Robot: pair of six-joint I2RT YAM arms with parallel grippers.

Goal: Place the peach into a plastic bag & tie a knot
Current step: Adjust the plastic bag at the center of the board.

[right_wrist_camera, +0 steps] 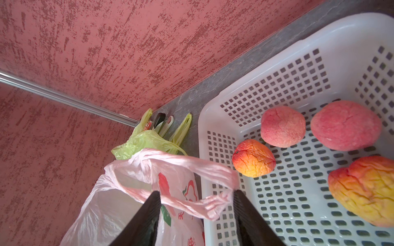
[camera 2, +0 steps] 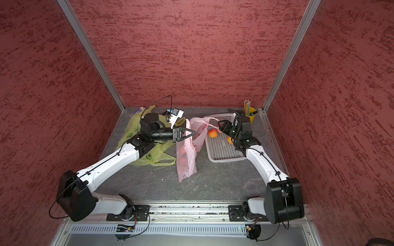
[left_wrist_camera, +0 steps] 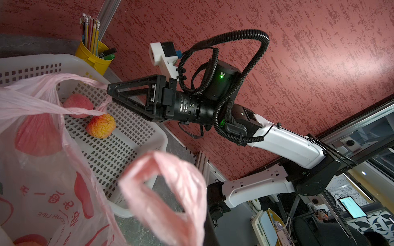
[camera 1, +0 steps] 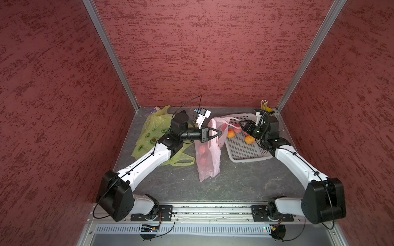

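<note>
The pink bag (camera 1: 207,164) stands on the desk (camera 1: 245,183) with peaches (camera 1: 203,159) inside, one handle (left_wrist_camera: 162,191) pinched by the closed left end effector (camera 1: 220,133), the other handle (right_wrist_camera: 191,168) stretching basket-ward (camera 1: 251,158) between the spread jaws of the nearer right end effector (right_wrist_camera: 196,192).

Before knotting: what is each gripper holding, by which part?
Left gripper pinches one handle of the pink bag; right gripper is open, the other handle between its jaws.
</note>
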